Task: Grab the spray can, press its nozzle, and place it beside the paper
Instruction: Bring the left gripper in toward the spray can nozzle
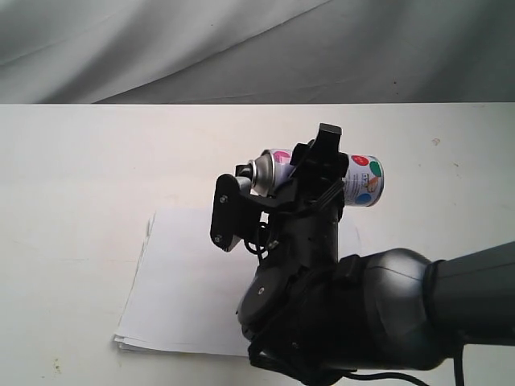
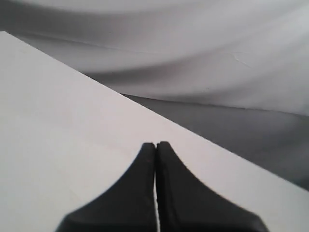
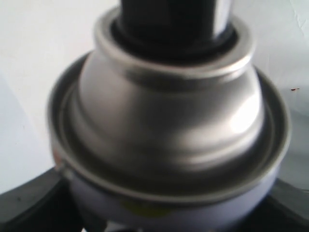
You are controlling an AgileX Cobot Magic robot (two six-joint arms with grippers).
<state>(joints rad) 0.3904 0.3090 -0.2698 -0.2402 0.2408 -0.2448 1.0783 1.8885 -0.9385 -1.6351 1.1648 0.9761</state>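
Observation:
The spray can hangs level in the air above the far edge of the paper, its silver dome pointing left. My right gripper is shut on the can's middle. The right wrist view looks straight at the spray can's dome, with the black nozzle beyond it and the gripper clamped on the can's body, a dark finger showing at each side. The paper lies flat on the white table. My left gripper is shut on nothing over bare table, and does not appear in the exterior view.
A grey cloth backdrop hangs behind the table's far edge. The right arm's dark body covers the paper's right part and the table's front right. The table edge and cloth also show past the left gripper.

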